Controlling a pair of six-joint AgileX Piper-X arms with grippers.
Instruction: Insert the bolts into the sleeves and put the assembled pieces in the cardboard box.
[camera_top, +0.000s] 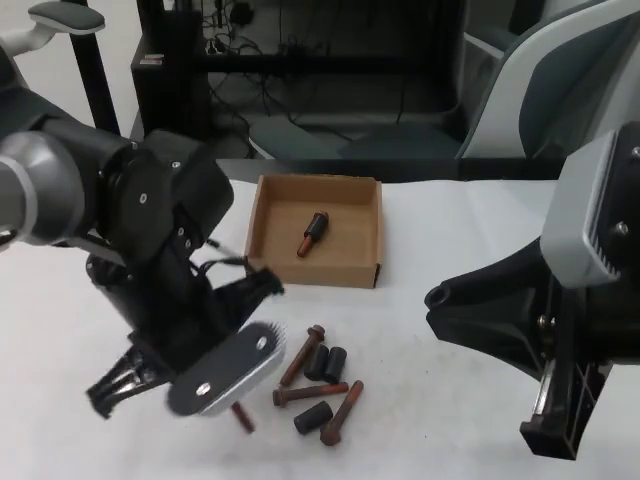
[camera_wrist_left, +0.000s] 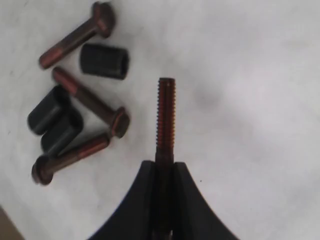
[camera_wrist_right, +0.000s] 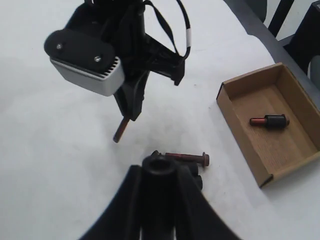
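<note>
Copper in colour, the threaded metal bolt (camera_wrist_left: 166, 115) is gripped by its head end in the left gripper (camera_wrist_left: 164, 167), whose fingers are closed tight on it. Its long axis runs straight out along the gripper's own line, threaded tip leading. In the high view the shaft pokes out below the gripper toward about 5 o'clock. From the right wrist view it slants steeply down at the white bench top (camera_top: 450, 230); whether the tip touches the surface we cannot tell.

The right gripper (camera_wrist_right: 160, 174) is clamped around a short black cylindrical sleeve (camera_wrist_right: 160, 165). Its open bore looks back at the wrist camera, so we take its long axis to lie roughly along that arm's reach.

In the high view, the left gripper hangs at about 8 o'clock from the heap of spare parts, where we count three loose bolts (camera_top: 311, 392) and three loose sleeves (camera_top: 313, 416). The right arm sits well off at 3 o'clock, and the brown cardboard box (camera_top: 315, 272) is at 12 o'clock. One assembled piece (camera_top: 312, 233) already lies in the box, its axis running from 1 o'clock to 7 o'clock.

We judge the step in hand to be work towards a second piece: both halves are picked up but well apart. The next move calls for lowering the left gripper to the bench and letting go of the bolt. The threaded tip can be pushed in only once the bolt's axis lines up with the bore. A slight misalignment would likely catch the tip on the sleeve's rim.
</note>
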